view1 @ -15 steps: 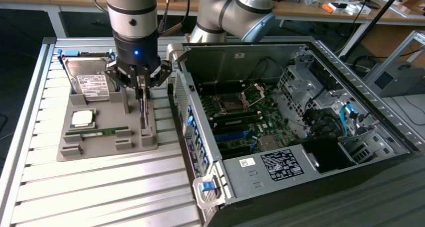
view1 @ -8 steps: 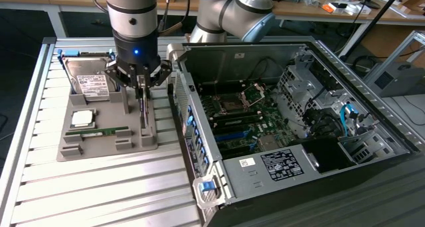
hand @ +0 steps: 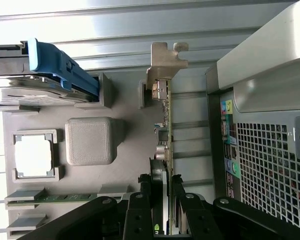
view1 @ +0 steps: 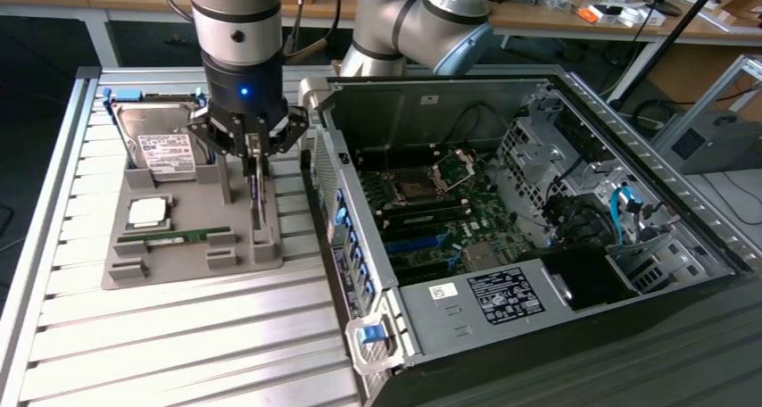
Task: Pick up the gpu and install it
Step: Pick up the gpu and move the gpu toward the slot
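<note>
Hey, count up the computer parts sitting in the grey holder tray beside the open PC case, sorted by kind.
Silver hard drive with white label: 1
Square silver processor chip: 1
Narrow green RAM stick: 1
Dark GPU card with silver bracket, standing on edge: 1
Total: 4

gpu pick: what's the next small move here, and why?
Once the hold is confirmed, probably a short, straight vertical lift with no tilt. The gripper is down over the top edge of the gpu, which stands on edge in the slots of the gray holder. The PC case sits close alongside, so sideways motion could snag.
</note>
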Motion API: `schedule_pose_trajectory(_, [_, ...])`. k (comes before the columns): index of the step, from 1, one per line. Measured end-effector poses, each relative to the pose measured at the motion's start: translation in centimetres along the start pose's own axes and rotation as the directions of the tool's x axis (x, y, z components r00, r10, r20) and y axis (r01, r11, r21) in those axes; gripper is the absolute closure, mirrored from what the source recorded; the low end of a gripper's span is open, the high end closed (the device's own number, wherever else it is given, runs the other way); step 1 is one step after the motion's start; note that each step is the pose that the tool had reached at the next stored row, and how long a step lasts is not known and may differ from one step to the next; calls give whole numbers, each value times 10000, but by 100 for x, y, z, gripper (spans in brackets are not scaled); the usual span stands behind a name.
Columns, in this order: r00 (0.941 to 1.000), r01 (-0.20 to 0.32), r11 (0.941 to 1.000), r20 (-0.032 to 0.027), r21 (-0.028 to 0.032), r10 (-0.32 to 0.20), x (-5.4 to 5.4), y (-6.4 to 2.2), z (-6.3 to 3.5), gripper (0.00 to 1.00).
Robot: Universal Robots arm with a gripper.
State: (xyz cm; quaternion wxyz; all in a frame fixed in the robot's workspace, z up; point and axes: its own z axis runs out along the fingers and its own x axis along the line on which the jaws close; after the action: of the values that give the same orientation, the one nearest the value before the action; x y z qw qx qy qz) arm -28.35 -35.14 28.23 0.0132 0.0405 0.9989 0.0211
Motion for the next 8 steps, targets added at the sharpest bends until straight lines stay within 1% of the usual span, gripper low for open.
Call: schedule_pose_trajectory(8, [10000, 0, 10000, 0, 1, 0, -1, 1, -26, 73])
